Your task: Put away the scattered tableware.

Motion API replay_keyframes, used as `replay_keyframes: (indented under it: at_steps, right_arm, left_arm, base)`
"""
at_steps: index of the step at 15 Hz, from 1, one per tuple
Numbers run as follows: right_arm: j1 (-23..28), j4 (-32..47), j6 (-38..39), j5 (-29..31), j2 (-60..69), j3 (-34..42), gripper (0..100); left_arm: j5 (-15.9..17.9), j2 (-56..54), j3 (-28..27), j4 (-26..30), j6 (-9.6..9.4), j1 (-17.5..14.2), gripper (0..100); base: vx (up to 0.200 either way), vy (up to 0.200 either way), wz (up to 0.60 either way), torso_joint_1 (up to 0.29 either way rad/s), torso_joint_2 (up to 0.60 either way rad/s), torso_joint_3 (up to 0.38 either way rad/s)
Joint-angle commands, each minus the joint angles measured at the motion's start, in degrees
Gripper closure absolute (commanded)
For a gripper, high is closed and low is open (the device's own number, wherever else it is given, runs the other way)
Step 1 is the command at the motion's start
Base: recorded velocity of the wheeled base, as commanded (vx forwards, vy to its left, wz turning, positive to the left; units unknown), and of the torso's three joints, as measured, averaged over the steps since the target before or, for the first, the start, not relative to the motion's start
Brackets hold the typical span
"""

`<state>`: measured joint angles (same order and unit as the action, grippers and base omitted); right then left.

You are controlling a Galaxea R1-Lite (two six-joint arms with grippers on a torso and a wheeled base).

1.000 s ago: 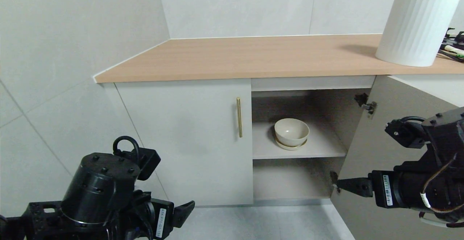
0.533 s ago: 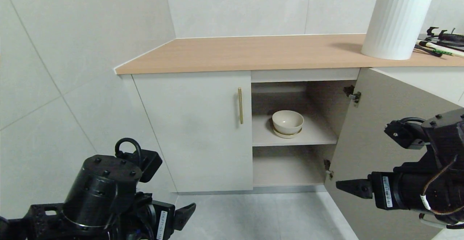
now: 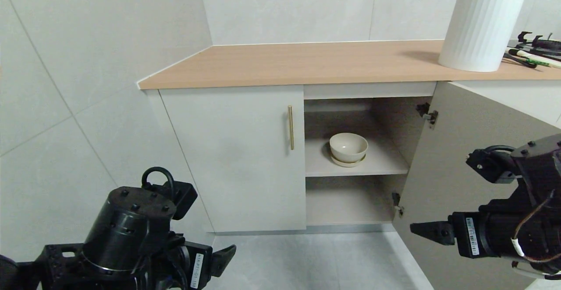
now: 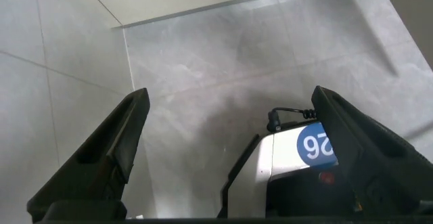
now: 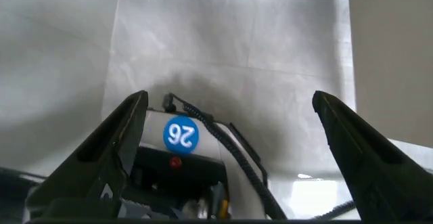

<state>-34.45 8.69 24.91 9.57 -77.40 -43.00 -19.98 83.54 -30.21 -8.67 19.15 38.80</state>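
Tableware is held by neither claw. The left claw [image 4: 230, 95] is spread wide with nothing between its fingers, floor and the robot's own base being seen past them, and the right claw [image 5: 230, 97] is spread just as wide and is equally bare. In the head view the left claw is parked at the lower left of the frame. The right claw sits at the lower right, its tip close to the lower edge of the open door [image 3: 460, 158]; whether it touches cannot be told. Both are judged to be held low and unloaded because nothing is left in hand to be stowed.

Near the frame's centre a cream bowl [image 3: 348, 146] is seated upright on a saucer [image 3: 346, 164] on the upper shelf [image 3: 388, 163] of the cabinet, stacked so that little room is taken. The door is presumably left swung out for access, so shutting it is judged the likely step ahead.

On the counter [image 3: 307, 64], at upper right, a white ribbed container [image 3: 481, 29] stands beside some utensils [image 3: 532, 55] too small to identify.
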Motion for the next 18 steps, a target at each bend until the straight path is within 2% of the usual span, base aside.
replay_keyframes:
  at_steps: [1,4,6,10,12,14,18]
  right_arm:
    - [-0.09,4.32,-2.93,-0.17,3.31,-0.25,0]
    - [-0.27,14.51,-10.05,-0.78,8.76,-0.69,0]
    - [-1.5,25.15,-17.52,-0.87,14.56,-1.04,0]
    - [-2.82,38.59,-24.55,-0.34,21.76,-3.67,0]
    - [-2.46,38.86,-24.64,0.63,23.08,-3.59,0]
    - [-1.58,38.86,-24.64,4.58,23.08,-3.41,0]
    - [7.64,38.42,-24.73,6.25,22.64,-5.87,0]
  left_arm:
    - [-0.06,0.04,0.15,-0.03,-0.25,0.05,0]
    - [-0.06,0.04,0.24,-0.03,-0.25,0.05,0]
    - [-0.06,-0.05,0.24,-0.03,-0.25,0.05,0]
    - [-0.06,0.04,0.33,-0.03,-0.34,0.05,0]
    - [-0.06,0.04,0.33,-0.03,-0.43,0.05,0]
    - [-0.06,0.04,0.33,-0.03,-0.43,0.05,0]
    - [-0.06,0.13,0.33,-0.03,-0.43,0.05,0]
  base:
    - [0.0,-0.2,0.0,-0.002,0.0,0.012]
    - [0.0,-0.2,0.0,0.007,0.0,0.004]
    - [0.0,-0.2,0.0,0.002,0.0,0.002]
    - [0.0,-0.2,0.0,-0.001,0.0,0.002]
    - [0.0,0.0,0.0,0.0,0.0,0.0]
    - [0.0,0.0,0.0,0.0,0.0,0.0]
    - [0.0,0.0,0.0,0.0,0.0,0.0]
